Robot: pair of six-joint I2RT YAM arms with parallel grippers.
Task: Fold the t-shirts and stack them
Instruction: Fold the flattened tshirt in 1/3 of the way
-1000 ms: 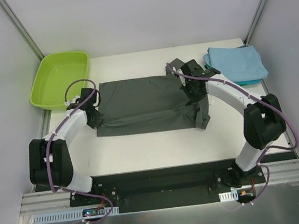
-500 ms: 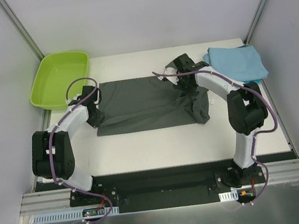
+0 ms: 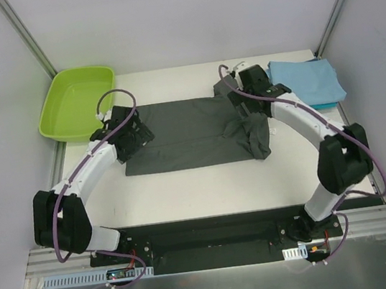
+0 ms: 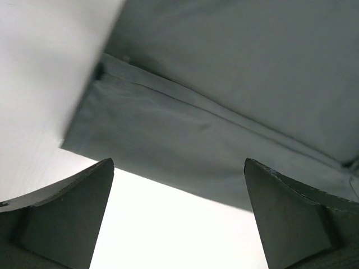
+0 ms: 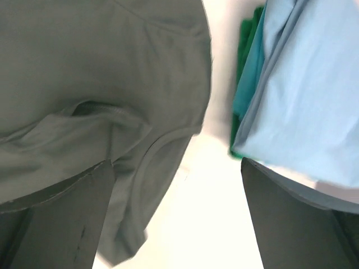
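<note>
Pincers both spread and empty, the left gripper (image 4: 178, 168) hovered over the charcoal tee (image 3: 184, 135) at its end nearest the lime-green tub (image 3: 76, 100), the right gripper (image 5: 176, 168) over the bunched far end, likely lining up a fold.

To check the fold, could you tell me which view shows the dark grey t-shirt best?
The top external view: the whole dark grey t-shirt lies there, one end bunched. The left wrist view shows only a folded edge and corner; the right wrist view only its collar end.
</note>
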